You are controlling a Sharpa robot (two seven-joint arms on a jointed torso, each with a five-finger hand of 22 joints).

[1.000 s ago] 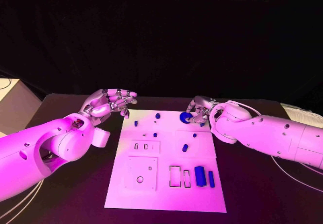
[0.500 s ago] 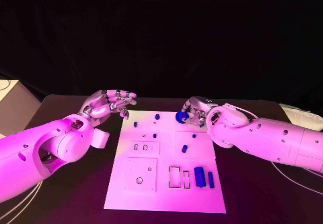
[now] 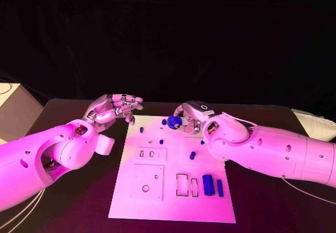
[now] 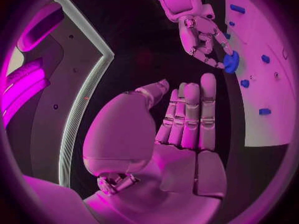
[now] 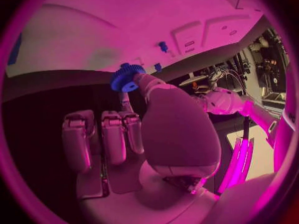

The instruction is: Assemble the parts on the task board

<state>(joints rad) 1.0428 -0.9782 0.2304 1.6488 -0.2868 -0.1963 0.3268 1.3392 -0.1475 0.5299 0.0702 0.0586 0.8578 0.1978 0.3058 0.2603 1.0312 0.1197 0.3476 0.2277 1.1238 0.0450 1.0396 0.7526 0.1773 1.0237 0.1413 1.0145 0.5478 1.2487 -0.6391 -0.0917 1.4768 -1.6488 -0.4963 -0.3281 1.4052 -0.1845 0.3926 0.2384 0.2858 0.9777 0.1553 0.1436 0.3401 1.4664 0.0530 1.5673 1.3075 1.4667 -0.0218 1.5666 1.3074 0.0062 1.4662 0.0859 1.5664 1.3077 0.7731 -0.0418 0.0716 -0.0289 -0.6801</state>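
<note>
The white task board (image 3: 140, 194) lies in the middle of the table. My right hand (image 3: 190, 118) hovers over the board's far edge and pinches a blue gear (image 3: 174, 120) between thumb and a finger; the right wrist view has the gear (image 5: 126, 78) at the fingertips, just above the board (image 5: 93, 40). My left hand (image 3: 114, 108) hangs beyond the board's far left corner and holds nothing; its fingers (image 4: 190, 114) are half curled and side by side. From the left wrist, the right hand (image 4: 202, 35) and gear (image 4: 231, 62) are also seen.
Small blue pegs (image 3: 141, 129) (image 3: 161, 141) (image 3: 193, 155) stand on the board. Two long blue blocks (image 3: 208, 183) (image 3: 220, 187) lie at its near right beside outlined slots (image 3: 182, 184). A pale box (image 3: 10, 111) stands at the table's left edge.
My right hand has carried the blue gear leftward along the board's far edge, toward its middle. The left hand has stayed in place.
</note>
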